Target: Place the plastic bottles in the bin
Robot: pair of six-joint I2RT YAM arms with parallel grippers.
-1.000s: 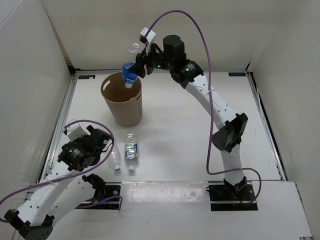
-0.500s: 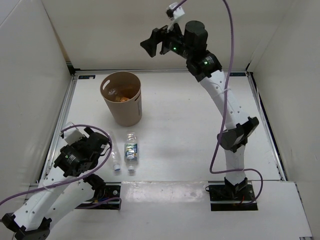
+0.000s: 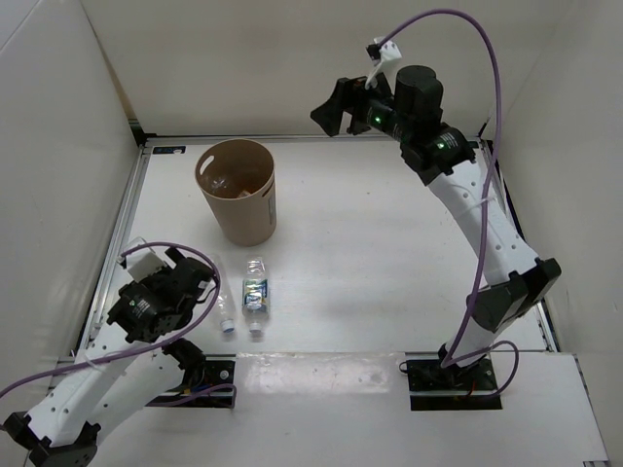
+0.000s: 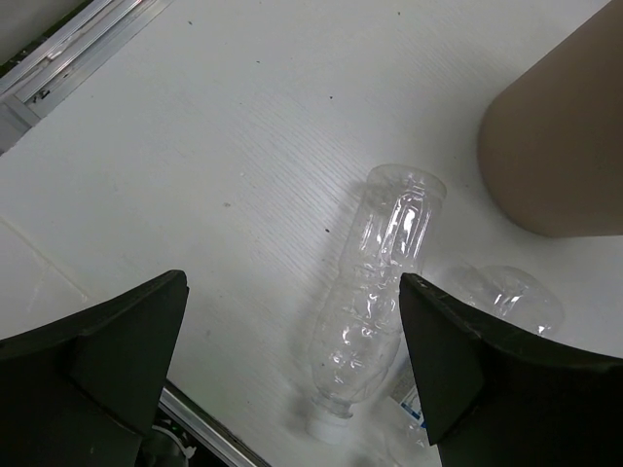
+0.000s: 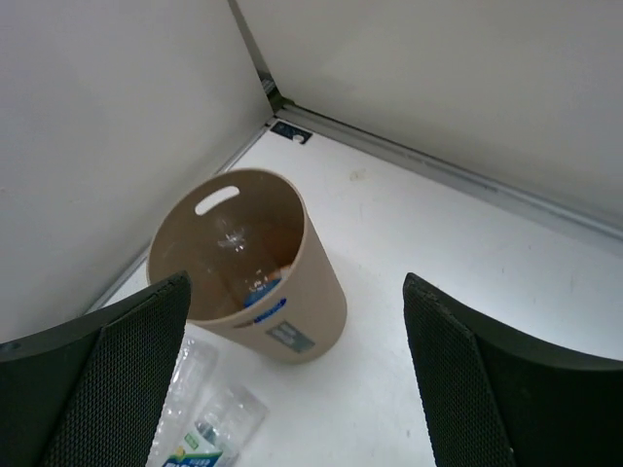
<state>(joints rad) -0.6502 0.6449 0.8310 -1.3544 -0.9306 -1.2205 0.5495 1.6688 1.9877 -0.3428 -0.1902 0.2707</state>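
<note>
Clear plain bottle [image 4: 375,292] lies below spread left gripper [image 4: 292,331], near bin [image 4: 565,136]

arms [image 3: 484,222]: white links, black joints | cables [image 3: 443,13]: purple | LEDs [image 3: 440,144]: green | claw fingers [image 4: 117,350]: black

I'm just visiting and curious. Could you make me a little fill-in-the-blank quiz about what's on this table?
1. ____ bottles lie on the table outside the bin.
2. The gripper nearest the plain clear bottle is the ____ one.
3. The right gripper is open and holds ____.
4. A bottle seen in the bin has a ____ label.
Missing words: two, left, nothing, blue.
</note>
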